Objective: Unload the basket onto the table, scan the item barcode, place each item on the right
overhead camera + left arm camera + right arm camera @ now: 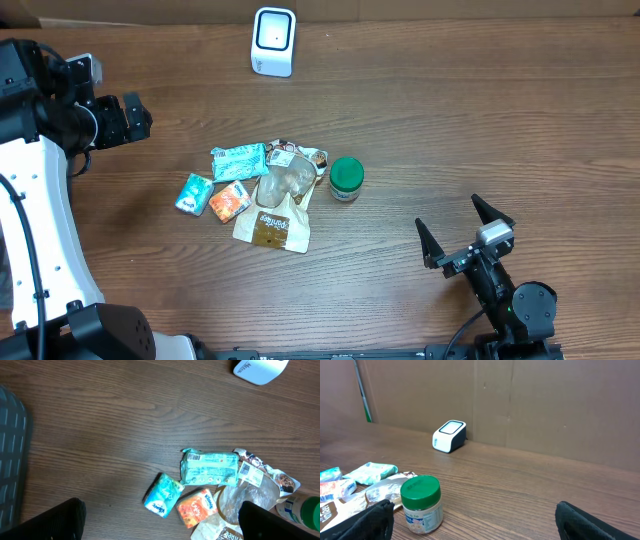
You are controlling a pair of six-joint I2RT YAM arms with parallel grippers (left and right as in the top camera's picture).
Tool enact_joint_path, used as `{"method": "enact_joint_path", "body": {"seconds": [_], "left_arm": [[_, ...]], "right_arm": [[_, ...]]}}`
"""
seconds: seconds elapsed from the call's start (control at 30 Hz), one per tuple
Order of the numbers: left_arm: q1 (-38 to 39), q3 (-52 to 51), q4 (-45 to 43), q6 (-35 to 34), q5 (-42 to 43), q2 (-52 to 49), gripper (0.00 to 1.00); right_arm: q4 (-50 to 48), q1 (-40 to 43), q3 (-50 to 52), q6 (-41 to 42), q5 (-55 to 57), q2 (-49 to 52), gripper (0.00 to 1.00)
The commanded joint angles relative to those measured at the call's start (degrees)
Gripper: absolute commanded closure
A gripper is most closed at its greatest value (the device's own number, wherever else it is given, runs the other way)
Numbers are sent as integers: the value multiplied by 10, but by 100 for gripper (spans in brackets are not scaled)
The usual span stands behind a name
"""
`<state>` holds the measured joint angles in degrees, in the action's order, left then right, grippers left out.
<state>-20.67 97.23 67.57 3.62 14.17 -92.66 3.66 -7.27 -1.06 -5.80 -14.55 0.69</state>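
Right fingers (370, 521): dark, blunt pads in the lower corners of the right wrist view, spread wide with nothing between them. Right gripper (447, 212) sits well above the table (480, 110), apart from the green-lidded jar (421, 505), on the jar's right and nearer the table's front edge.

Left fingers (50, 521): also spread wide and empty. Left gripper (138, 115) hangs well apart from the jar, on its left, beyond the whole pile.

Step in hand (judged): start of the task, approach only. No item is picked and nothing is at the scanner.

Candidate item: the jar, since it is upright, stands free at the right end of the pile, and faces the right gripper. No barcode is legible on its label.

- Jar: squat cylinder, smooth green screw lid, pale printed label; rigid, so it should take a firm pinch.
- Just left of the jar: crumpled clear plastic (285, 180) over a flat brown-and-cream pouch (272, 226); soft and slippery.
- Further left: mint-green packet (240, 160), orange pack (230, 202), teal tissue pack (194, 193); soft, pillow-shaped.
- Scanner (273, 40): white rounded block with a dark window, well beyond the jar at the far edge of the table.
- Table: brown wood-grain, matte.

Next move (judged): lower the right gripper around the jar body below the lid, close on it, carry it toward the scanner, and turn it until the label's code faces the window.
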Motion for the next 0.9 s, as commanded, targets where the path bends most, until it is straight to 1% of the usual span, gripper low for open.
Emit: {"method": "enact_joint_path", "body": {"seconds": [0.0,0.77,0.87], "left_arm": [[1,-1,-1,16,3,4,0],[1,-1,-1,16,3,4,0],[1,-1,-1,16,3,4,1]], "right_arm": [[-3,-3,6,0,7,-5,0],[-2,-3,6,1,14,-5,0],[-5,-3,6,18,6,-5,0]]}}
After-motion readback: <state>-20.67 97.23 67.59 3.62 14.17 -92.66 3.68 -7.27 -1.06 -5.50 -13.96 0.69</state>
